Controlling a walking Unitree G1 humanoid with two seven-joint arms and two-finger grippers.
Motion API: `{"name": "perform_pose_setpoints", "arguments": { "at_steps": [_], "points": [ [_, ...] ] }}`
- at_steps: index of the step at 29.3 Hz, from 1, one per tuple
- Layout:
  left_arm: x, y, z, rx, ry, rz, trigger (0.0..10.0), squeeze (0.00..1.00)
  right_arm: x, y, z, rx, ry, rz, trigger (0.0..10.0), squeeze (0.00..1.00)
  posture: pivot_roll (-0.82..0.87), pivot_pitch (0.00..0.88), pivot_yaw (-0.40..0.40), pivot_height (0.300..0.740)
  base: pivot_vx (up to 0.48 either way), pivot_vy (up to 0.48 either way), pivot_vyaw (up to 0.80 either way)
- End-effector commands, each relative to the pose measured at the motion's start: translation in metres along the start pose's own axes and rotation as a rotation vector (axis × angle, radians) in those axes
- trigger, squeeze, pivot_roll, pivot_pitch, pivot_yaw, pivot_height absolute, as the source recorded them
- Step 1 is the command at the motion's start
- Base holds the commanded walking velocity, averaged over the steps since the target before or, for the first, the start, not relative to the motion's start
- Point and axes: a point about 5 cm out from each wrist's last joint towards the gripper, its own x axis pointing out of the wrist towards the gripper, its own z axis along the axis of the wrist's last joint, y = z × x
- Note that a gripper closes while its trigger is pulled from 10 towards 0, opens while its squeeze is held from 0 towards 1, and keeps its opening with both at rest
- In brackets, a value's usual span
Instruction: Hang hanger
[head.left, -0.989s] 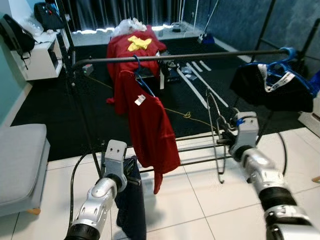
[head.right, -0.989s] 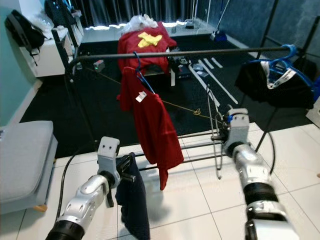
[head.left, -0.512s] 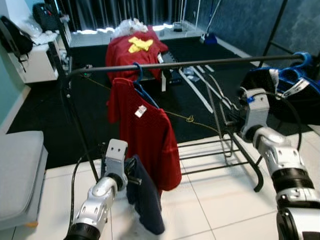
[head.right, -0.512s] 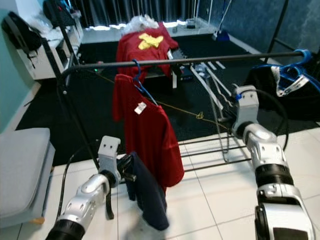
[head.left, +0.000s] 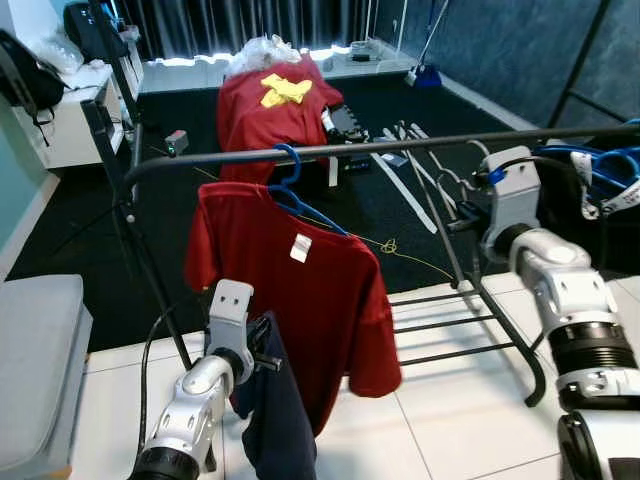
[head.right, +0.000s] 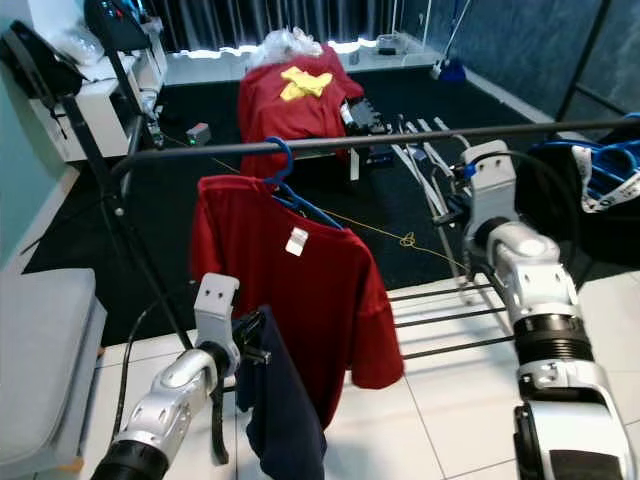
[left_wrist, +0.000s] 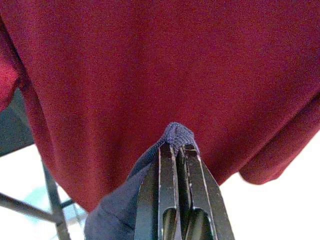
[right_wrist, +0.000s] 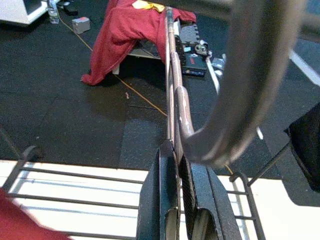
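A thin grey wire hanger (right_wrist: 170, 95) is pinched between the fingers of my right gripper (head.left: 466, 213), which is shut on it below the dark clothes rail (head.left: 380, 146), right of centre. The hanger's hook curves up large and blurred in the right wrist view. A red T-shirt (head.left: 290, 285) hangs from the rail on a blue hanger (head.left: 291, 170). Low on the left, my left gripper (head.left: 263, 352) is shut on a navy garment (head.left: 277, 425) that dangles against the red shirt's hem.
A black garment on blue hangers (head.left: 600, 185) hangs at the rail's right end. The rack's base bars (head.left: 450, 322) lie across the white tiles. A grey seat (head.left: 35, 360) stands at the left. A red cloth (head.left: 268, 108) covers furniture behind the rack.
My right gripper has lifted the wire hanger from down by the rack's base up towards the rail. The view has shifted, and the navy garment has swung under my left gripper.
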Motion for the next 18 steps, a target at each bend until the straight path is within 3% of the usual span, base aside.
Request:
{"name": "perform_pose_setpoints", "arguments": {
  "at_steps": [1,18],
  "points": [
    [-0.001,0.002,0.001,0.014,-0.001,0.006,10.0,0.0,0.0,0.0,0.008,-0.014,-0.035,-0.005,10.0,0.0,-0.02,0.042,0.01,0.74,0.0,0.0,0.0],
    [0.001,0.003,0.002,0.039,0.001,0.005,10.0,0.0,-0.007,0.021,0.02,-0.035,-0.111,-0.005,10.0,0.0,-0.01,0.039,0.014,0.74,0.0,0.0,0.0]
  ]
}}
